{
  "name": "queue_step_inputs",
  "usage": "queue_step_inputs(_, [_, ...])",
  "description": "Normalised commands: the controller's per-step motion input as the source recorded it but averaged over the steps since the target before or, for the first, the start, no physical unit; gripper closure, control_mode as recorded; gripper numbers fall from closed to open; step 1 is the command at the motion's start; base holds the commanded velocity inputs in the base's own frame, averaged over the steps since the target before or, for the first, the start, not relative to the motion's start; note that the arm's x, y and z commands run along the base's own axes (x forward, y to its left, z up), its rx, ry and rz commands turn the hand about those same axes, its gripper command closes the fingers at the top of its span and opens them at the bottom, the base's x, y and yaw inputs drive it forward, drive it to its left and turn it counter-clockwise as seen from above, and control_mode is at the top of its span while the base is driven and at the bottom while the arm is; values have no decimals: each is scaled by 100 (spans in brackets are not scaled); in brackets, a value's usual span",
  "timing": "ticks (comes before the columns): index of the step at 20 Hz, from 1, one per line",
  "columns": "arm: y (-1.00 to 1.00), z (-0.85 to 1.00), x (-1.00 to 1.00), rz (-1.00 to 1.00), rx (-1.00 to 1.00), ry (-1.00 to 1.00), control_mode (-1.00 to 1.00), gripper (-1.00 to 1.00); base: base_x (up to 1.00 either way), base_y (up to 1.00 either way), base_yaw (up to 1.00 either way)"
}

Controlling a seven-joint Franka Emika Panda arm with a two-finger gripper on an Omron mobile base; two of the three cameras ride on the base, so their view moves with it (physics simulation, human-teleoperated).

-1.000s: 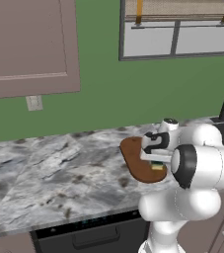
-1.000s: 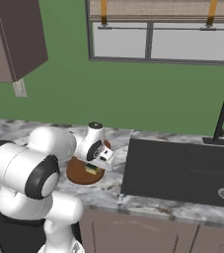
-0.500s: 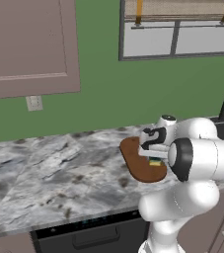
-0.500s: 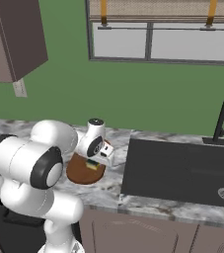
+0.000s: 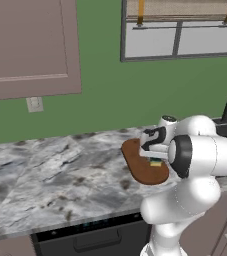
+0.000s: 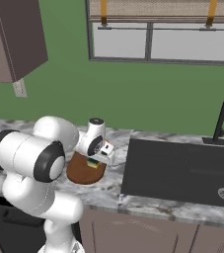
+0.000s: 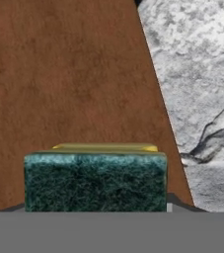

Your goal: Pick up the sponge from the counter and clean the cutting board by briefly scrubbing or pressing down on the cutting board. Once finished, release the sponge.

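Sponge (image 7: 94, 180) is clamped in the gripper (image 6: 94, 159), jaws closed on its sides, sitting low over the cutting board (image 7: 69, 84), toward the board's edge on the sink (image 6: 182, 170) side; from the base views I can't tell if it's pressing or just above the wood. Risks, my read: the grip is on soft foam, so a hard press could squash it and let it twist or pop out of the jaws; a scrub stroke toward that near edge could run off onto the counter (image 5: 50, 175); side force could slide the loose board on polished stone. Materials: sponge is a small rectangular block, coarse dark green scouring layer over yellow foam; board is flat, reddish-brown wood with fine grain and a rounded oval outline; counter is grey-white marble with dark veins, smooth.
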Motion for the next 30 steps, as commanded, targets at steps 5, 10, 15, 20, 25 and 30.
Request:
queue_step_inputs(5, [0,0,36,0,0,-2,-100,100,0,0,0])
queue_step_inputs(10, [1,-50,10,0,0,0,-100,100,0,0,0])
queue_step_inputs(15, [0,-6,28,0,0,-4,-100,100,0,0,0])
queue_step_inputs(20, [2,-21,29,0,0,-1,-100,100,0,0,0])
queue_step_inputs(25, [4,-41,6,0,0,-4,-100,100,0,0,0])
queue_step_inputs(30, [0,0,26,0,0,-11,-100,100,0,0,0])
